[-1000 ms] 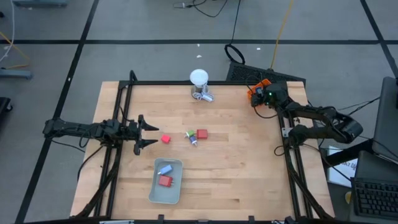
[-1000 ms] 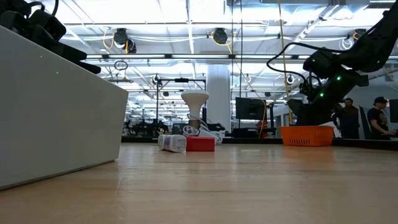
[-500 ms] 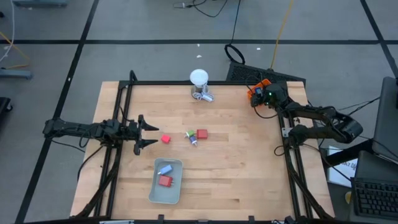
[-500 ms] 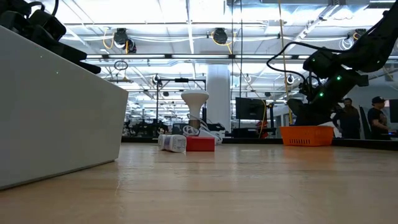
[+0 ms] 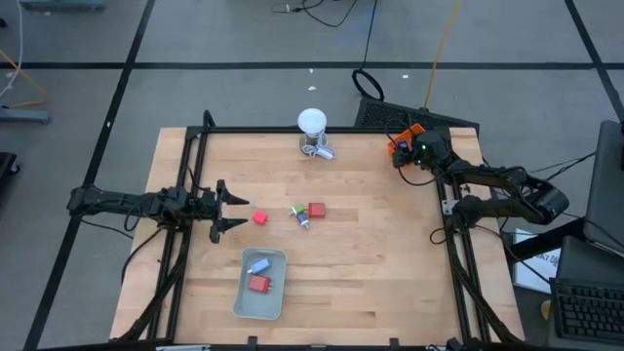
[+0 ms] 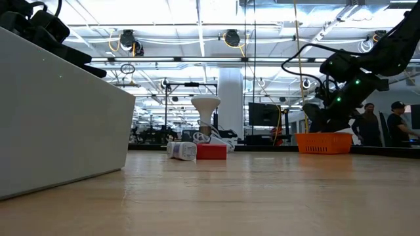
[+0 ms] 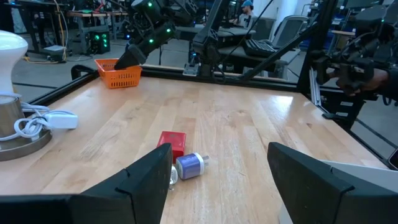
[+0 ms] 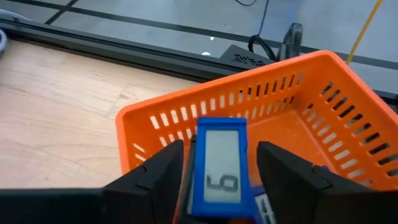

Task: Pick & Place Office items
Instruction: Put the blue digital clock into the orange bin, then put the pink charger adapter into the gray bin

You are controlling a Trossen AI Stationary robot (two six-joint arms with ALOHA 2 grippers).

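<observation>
My right gripper (image 5: pixel 404 151) hangs over the orange bin (image 5: pixel 401 142) at the table's far right corner, open around a rectangle with a blue frame (image 8: pixel 220 167). My left gripper (image 5: pixel 234 210) is open and level at the table's left side, its tips pointing at a red block (image 5: pixel 259 217) just to their right. Further right lie a green-and-white bit (image 5: pixel 300 214) and another red block (image 5: pixel 317 210), both resting flat on the wood. A light-blue piece (image 5: pixel 258 264) and a red block (image 5: pixel 258 284) lie in the pale grey tray (image 5: pixel 278 297). My right gripper has let go of the blue-framed rectangle, one finger (image 8: pixel 158 174) on each side. The piece rests between the open fingers, in the orange bin (image 8: pixel 155 115). Its lower end is just inside the picture.
A white ball-topped object (image 5: pixel 311 122) with a metal base and a white cord stands at the far edge, left of the bin. Black frame rails run along the table's left, right and far sides. People show in the room behind the bin (image 6: pixel 401 124).
</observation>
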